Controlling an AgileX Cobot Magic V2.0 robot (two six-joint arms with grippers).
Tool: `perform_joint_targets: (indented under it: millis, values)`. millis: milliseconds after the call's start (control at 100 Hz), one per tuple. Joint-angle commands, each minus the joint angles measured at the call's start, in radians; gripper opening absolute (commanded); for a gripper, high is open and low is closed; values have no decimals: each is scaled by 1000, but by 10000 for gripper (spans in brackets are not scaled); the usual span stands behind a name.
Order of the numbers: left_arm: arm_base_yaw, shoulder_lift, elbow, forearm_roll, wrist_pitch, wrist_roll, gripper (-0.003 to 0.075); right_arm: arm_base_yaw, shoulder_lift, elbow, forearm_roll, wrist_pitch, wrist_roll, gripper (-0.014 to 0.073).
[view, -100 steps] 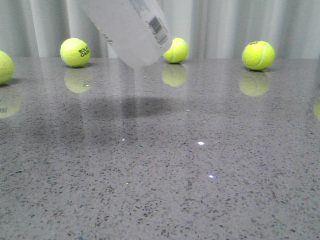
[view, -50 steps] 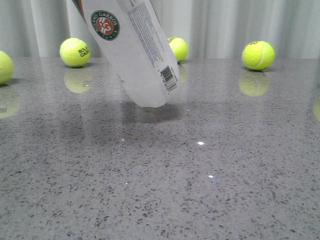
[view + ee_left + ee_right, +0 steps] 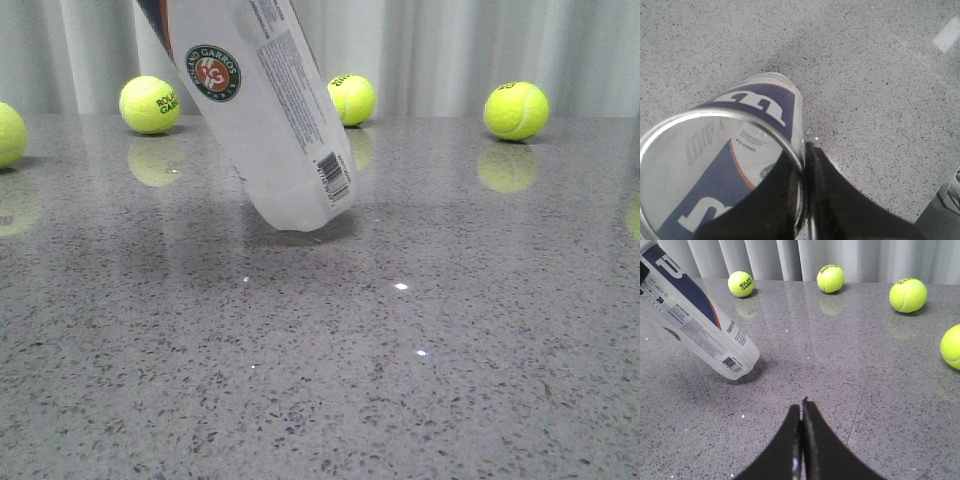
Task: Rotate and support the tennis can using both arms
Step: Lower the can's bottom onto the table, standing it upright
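Note:
The tennis can (image 3: 262, 110) leans steeply, top towards the left, its white lower end resting on or just above the table. The round emblem and a barcode face the front camera. In the left wrist view I look down into the can (image 3: 765, 105) through its open metal rim. My left gripper (image 3: 804, 151) is shut on that rim, one finger inside and one outside. My right gripper (image 3: 801, 405) hovers well above the table with its jaws shut and empty. The can (image 3: 695, 325) stands well apart from it. Neither gripper shows in the front view.
Yellow-green tennis balls lie along the back of the grey speckled table (image 3: 400, 350): one at the far left edge (image 3: 8, 133), one (image 3: 150, 104) left of the can, one (image 3: 352, 98) just behind it, one (image 3: 517, 110) at right. Another ball (image 3: 952, 346) shows in the right wrist view.
The can has come down from above the table, bringing its emblem into view. Its lower end now sits at the surface, slightly lower than half a second ago.

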Motion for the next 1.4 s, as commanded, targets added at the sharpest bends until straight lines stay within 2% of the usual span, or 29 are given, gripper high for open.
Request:
perform_joint_targets:
  millis: [0,240,450,690,990,1390]
  values:
    - [1,-32,-30,-14,5,-2,56,-5,12,-24,1,-86,-1,-55]
    - [1,-31,-30,-13,1,22,279,-5,12,-24,1,-86,-1,-55]
    - [1,-31,-30,-8,-20,22,386,-5,12,-24,1,-86,-1,-55]
    - [1,-31,-30,-83,-60,22,391,-5,12,-24,1,-86,-1,-55]
    - [1,-22,-36,-148,-195,49,391,-5,12,-24,1,-86,-1,-55]
    - [1,103,-220,-207,-202,74,391,-5,12,-24,1,-86,-1,-55]
